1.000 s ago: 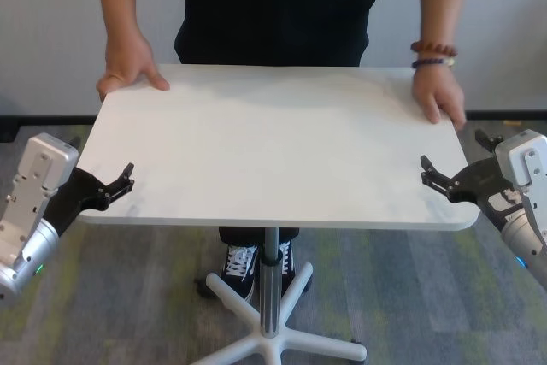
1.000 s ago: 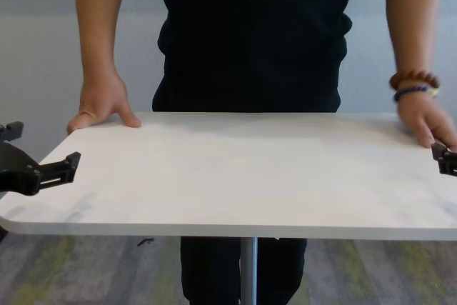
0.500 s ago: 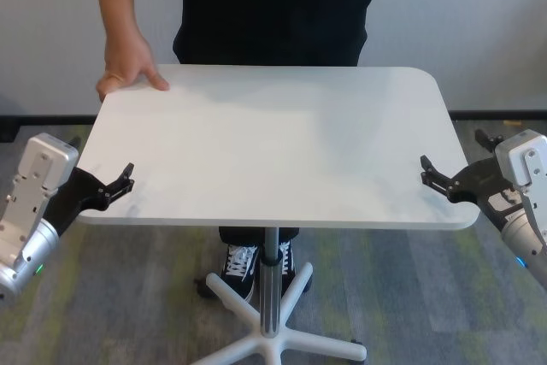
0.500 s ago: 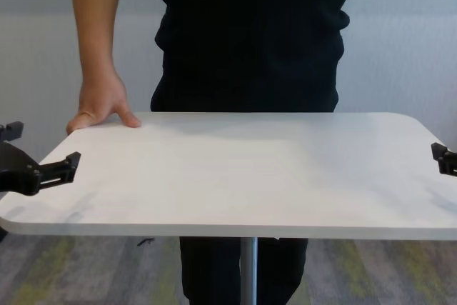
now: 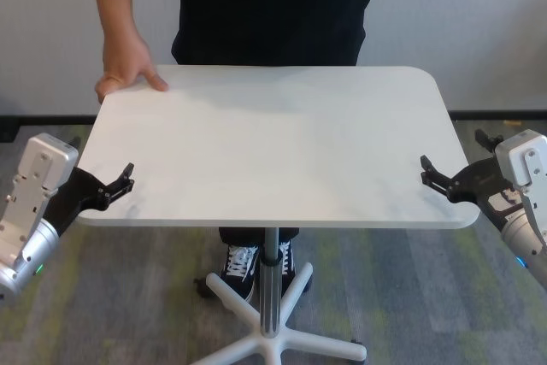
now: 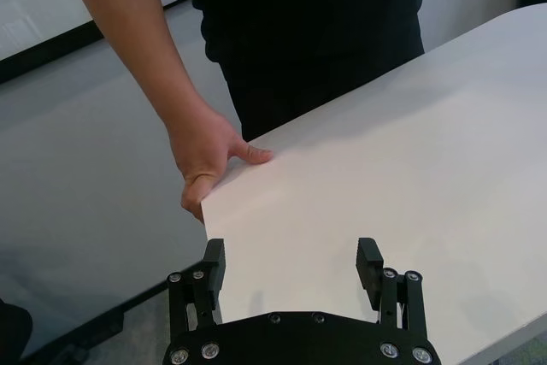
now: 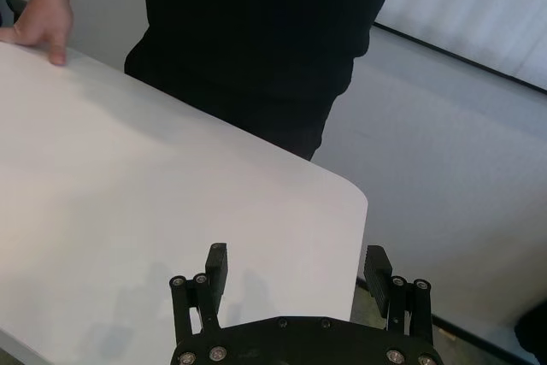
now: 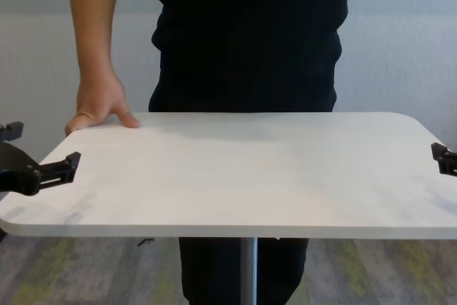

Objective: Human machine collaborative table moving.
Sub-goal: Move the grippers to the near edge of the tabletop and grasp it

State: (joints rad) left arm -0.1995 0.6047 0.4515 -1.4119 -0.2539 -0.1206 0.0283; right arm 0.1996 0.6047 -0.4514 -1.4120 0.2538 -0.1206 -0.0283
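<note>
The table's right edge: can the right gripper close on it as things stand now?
Probably yes. The right gripper is open at the right edge of the table, with one finger over the top and nothing between them.

You are working in an office or lab-type room. Evidence: grey-green patterned carpet (image 5: 128, 297), plain pale wall (image 5: 479, 14) with dark skirting (image 5: 500, 114), and a white table (image 5: 273, 151) on a silver pole (image 5: 270, 284) with a five-star base (image 5: 286, 339).
</note>
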